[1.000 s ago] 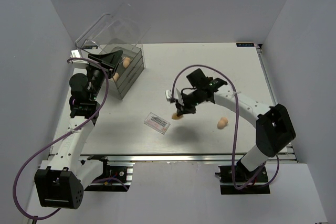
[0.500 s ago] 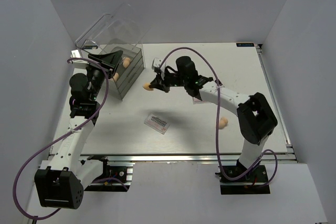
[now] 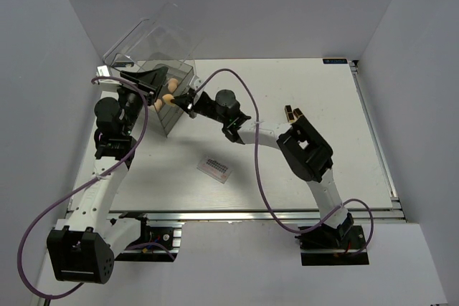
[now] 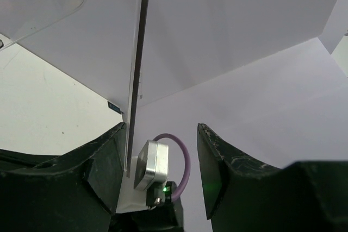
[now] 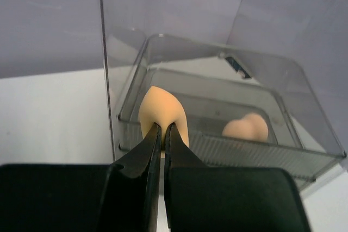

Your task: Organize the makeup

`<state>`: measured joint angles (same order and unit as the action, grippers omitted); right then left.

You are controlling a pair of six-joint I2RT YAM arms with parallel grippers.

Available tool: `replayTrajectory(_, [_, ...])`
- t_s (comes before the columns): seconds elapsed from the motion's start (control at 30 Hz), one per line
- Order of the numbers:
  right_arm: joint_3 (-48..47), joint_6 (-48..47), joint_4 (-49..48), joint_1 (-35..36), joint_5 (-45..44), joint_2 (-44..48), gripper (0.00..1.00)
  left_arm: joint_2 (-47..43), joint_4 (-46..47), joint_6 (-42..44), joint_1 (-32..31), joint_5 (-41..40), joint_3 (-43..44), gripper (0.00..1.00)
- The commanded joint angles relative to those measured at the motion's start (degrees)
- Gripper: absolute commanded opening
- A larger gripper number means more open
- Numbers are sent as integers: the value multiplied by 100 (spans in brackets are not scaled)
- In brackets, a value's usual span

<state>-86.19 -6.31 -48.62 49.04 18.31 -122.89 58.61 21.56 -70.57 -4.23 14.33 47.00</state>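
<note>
The right gripper (image 5: 163,130), its black fingers closed almost together, pinches a tan egg-shaped sponge (image 5: 163,108) at the near rim of the clear drawer box (image 5: 246,155). A second sponge (image 5: 246,127) lies inside the drawer, to the right. White counter (image 5: 54,118) shows at left; its far edge is in view.

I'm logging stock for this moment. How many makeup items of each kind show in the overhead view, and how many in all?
tan sponges: 3 (one in the right pincer, two in the drawer box)
clear palettes: 1
lipstick tubes: 2
Total: 6 in view; the right arm may hide more.
</note>
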Motion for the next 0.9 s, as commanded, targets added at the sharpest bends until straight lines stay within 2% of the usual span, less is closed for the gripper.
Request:
replayTrajectory(0.0, [-389, -178, -1631, 220, -380, -234, 0, -51, 129, -54, -8, 149, 300, 62])
replayTrajectory(0.43, [-1690, -529, -1413, 414, -1207, -1369, 0, 28, 85, -28, 1, 237, 336, 62])
replayTrajectory(0.53, [-1717, -565, -1413, 405, -1067, -1466, 11, 37, 15, -10, 1, 237, 388, 62])
replayTrajectory(0.57, [-1682, -573, -1431, 396, -1031, -1466, 20, 28, -3, -1, -8, 237, 397, 62])
replayTrajectory(0.63, [-1568, -582, -1466, 379, -935, -1466, 28, 10, -29, 8, -8, 220, 397, 62])
replayTrajectory(0.67, [-1524, -652, -1483, 370, -891, -1466, 36, -7, -38, -1, -8, 211, 389, 62])
replayTrajectory(0.77, [-1471, -749, -1527, 344, -794, -1475, 47, -25, -73, 16, -8, 202, 389, 62])
replayTrajectory(0.87, [-1497, -784, -1536, 335, -706, -1475, 53, -25, -100, 16, -8, 228, 389, 62])
